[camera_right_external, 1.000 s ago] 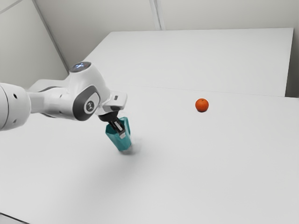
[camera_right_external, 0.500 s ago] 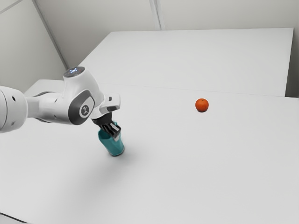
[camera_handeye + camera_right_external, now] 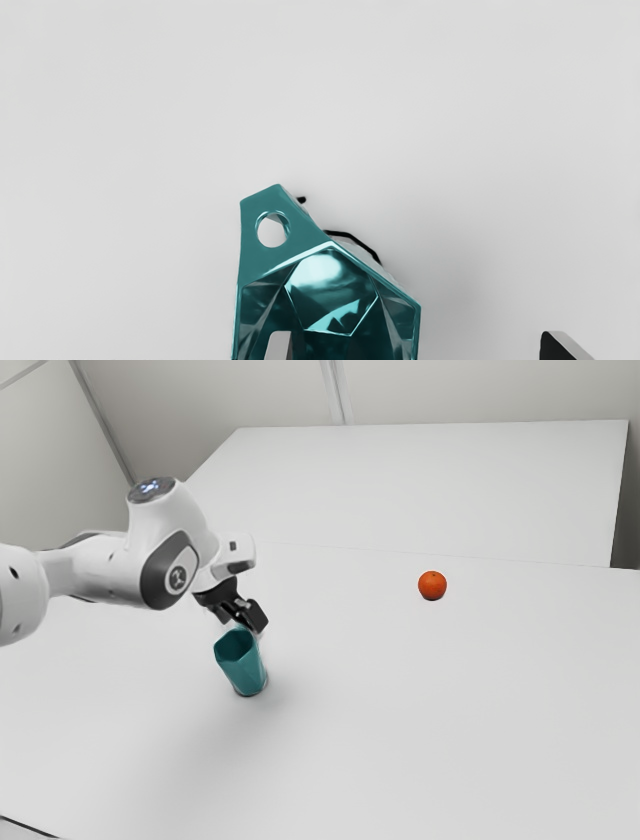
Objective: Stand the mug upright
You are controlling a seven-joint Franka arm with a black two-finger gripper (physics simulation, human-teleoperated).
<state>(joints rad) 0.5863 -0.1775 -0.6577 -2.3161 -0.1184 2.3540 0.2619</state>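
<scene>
While the mug point(image 3: 243, 668) is standing on its base on the desk point(image 3: 420, 710), mouth facing up, the fingers point(image 3: 257, 619) are hovering at its rim, spread wide and gripping nothing. In the wrist view, one fingertip is showing over the mug's opening and the other is showing out past its side. The handle point(image 3: 255, 260), with its round hole, is jutting from the rim. Toward the exterior view's right, an orange point(image 3: 432, 586) is resting well apart from the mug.

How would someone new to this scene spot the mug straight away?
On the white table, follow the white arm in from the exterior view's left to its black pincer. The mug is just below, hollow and many-sided; its teal colour sets it apart from the round orange fruit.
</scene>
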